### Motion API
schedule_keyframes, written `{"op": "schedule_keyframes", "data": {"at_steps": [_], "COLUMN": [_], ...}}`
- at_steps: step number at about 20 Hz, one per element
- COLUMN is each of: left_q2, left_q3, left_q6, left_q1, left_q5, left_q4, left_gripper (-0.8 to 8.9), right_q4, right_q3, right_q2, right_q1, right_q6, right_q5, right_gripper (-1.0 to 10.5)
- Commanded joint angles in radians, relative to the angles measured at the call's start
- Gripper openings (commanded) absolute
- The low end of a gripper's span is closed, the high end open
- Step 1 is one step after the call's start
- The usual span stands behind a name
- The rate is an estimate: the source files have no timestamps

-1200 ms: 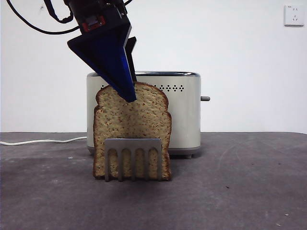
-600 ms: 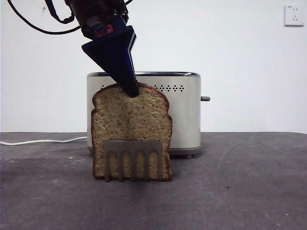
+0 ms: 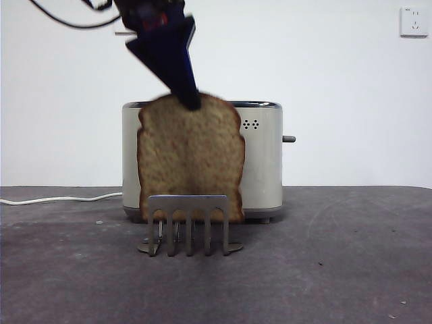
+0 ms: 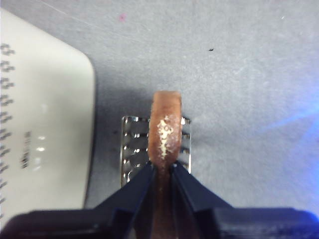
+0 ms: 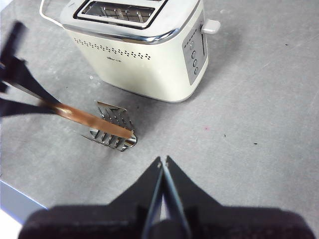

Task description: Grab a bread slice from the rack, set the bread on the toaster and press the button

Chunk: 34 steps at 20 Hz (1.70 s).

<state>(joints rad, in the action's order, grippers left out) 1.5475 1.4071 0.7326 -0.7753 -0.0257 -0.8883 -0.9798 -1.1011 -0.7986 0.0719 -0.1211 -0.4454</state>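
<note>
One slice of bread (image 3: 191, 162) pinched by left end effector (image 3: 189, 101) above one rack (image 3: 188, 223); one toaster (image 3: 266, 155); right end effector (image 5: 163, 163) closed, empty.

At centre frame you have the rack (image 3: 187, 223) on the table (image 3: 337, 270) in front of the toaster (image 3: 263, 162), with the bread (image 3: 191, 162) hanging between them, above the rack, pinched at its top by the left gripper (image 3: 191, 101).

Left gripper (image 3: 192, 101) angled down from upper left, jaws clamped; right gripper (image 5: 163, 162) aloft, jaws together.
</note>
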Motion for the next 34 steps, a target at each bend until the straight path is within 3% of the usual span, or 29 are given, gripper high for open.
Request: {"op": "schedule_keyframes", "data": {"at_steps": [1,7,10,19,25,34], "left_q2": [-0.014,-0.043,-0.043,0.048,0.117,0.218], "left_q3": [0.088,0.446,0.537,0.545,0.545,0.544], "left_q6": [0.002,0.007,0.064,0.160,0.176,0.215], "left_q1": [-0.002,-0.002,-0.001,0.099,0.138,0.160], "left_q5": [0.001,0.077,0.133,0.152,0.072,0.043], "left_q4": [-0.069,-0.166,-0.143,-0.062,-0.056,-0.083], "left_gripper": [-0.08,-0.09,-0.09,-0.09,-0.09,-0.09], "right_q4": [0.001,0.001,0.000,-0.005,-0.013,-0.016], "right_q3": [-0.002,-0.002,-0.002,-0.002,-0.002,-0.002], "right_q2": [0.000,0.000,0.000,0.000,-0.017,-0.033], "right_q1": [0.002,0.002,0.002,0.002,0.003,0.003], "right_q6": [-0.008,-0.008,-0.008,-0.008,-0.008,-0.011], "right_q5": [-0.002,-0.003,-0.003,-0.028,-0.028,-0.028], "right_gripper": [-0.1,-0.1,-0.1,-0.1,-0.1,-0.1]}}
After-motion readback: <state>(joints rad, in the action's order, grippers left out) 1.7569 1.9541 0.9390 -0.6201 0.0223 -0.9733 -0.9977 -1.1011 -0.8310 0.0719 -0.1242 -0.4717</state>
